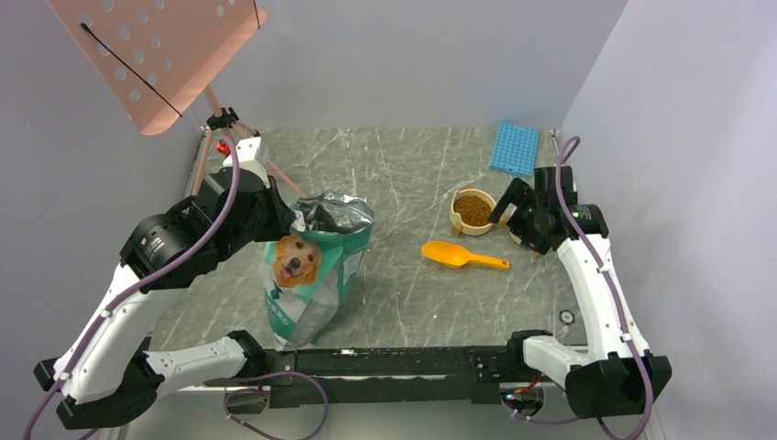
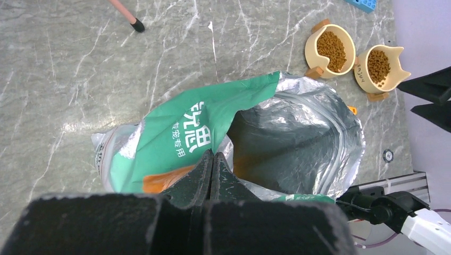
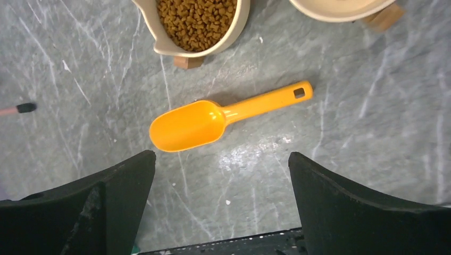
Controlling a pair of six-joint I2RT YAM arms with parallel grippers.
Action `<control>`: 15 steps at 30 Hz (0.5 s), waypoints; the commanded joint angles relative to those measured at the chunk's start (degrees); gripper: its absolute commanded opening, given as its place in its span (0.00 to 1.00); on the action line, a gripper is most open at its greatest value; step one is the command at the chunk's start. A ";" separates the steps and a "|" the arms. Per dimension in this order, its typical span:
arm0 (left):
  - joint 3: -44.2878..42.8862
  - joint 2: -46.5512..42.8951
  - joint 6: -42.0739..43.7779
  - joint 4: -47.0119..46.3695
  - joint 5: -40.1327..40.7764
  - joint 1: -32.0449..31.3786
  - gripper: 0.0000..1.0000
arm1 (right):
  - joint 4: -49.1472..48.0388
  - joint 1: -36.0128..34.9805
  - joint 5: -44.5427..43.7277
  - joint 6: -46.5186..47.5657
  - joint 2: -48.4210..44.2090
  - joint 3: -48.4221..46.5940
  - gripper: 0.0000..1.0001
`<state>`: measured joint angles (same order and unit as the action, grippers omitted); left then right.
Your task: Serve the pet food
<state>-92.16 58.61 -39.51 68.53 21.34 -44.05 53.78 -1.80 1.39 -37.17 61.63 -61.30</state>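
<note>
The pet food [image 1: 474, 209] is brown kibble in a cream bowl [image 1: 455, 220] at the right middle. The left wrist view shows kibble in two cream bowls [image 2: 331, 50] [image 2: 378, 65]. The right wrist view shows kibble [image 3: 195, 18] in one bowl. A green-silver dog-picture bag [image 1: 316, 266] stands open, its silver inside [image 2: 298, 138] showing no kibble. My left gripper [image 1: 291, 220] [image 2: 213, 156] is shut on the bag's top rim. An empty orange scoop [image 1: 463, 256] [image 3: 213, 119] lies flat on the table. My right gripper [image 1: 509, 206] [image 3: 222, 155] is open and empty above the table, close to the scoop.
A blue rack [image 1: 514, 148] lies at the back right. A pink perforated board [image 1: 156, 55] on a stand leans at the back left, its leg tip [image 2: 137, 24] on the table. A black rail [image 1: 394, 362] runs along the near edge.
</note>
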 commanded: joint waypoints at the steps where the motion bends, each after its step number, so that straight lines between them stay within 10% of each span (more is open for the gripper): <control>1: 0.20 -0.32 -0.34 1.87 -0.86 0.20 0.00 | 10.36 -6.60 -12.90 1.43 2.26 -8.92 1.00; 15: 2.33 -4.08 0.48 -0.51 -5.32 0.21 0.00 | -15.76 -42.89 10.59 12.55 22.54 -37.00 0.98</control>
<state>-90.52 56.25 -39.64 67.64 18.76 -43.90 47.09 -40.05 6.52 -26.96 79.35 -87.72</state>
